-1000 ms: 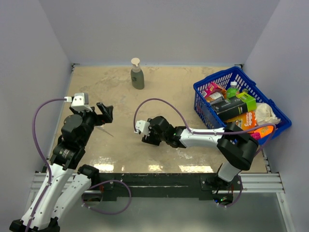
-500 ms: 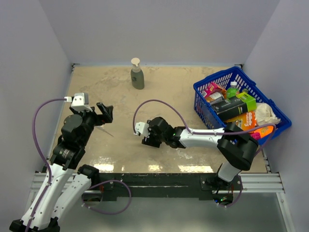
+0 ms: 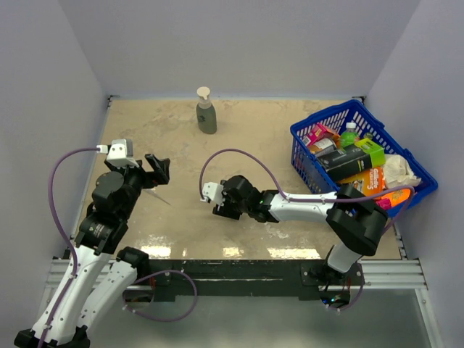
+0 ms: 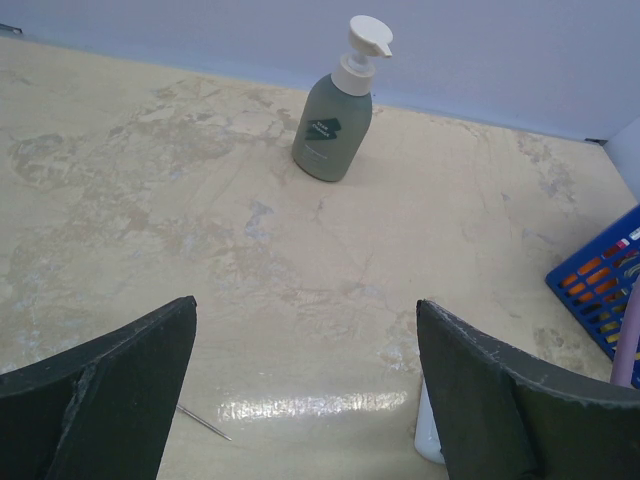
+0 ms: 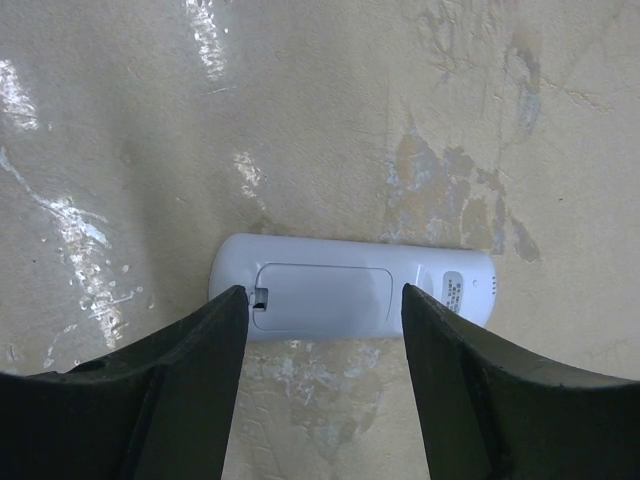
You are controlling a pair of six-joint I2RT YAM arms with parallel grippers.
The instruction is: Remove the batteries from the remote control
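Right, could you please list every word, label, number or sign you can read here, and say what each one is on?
No text here is legible.
Pump bottle: dark label with pale print, too blurred to read.
Remote control: small grey markings near its right end, too small to read.
Boxes and packs in the blue basket: coloured printing, too small to read.

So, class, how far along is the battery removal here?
Done: nothing; the remote control lies back up with its battery cover shut, no batteries showing. In hand: the open right gripper straddles the cover end. Still to do: open the cover, lift out the batteries. The left gripper hangs open, empty.
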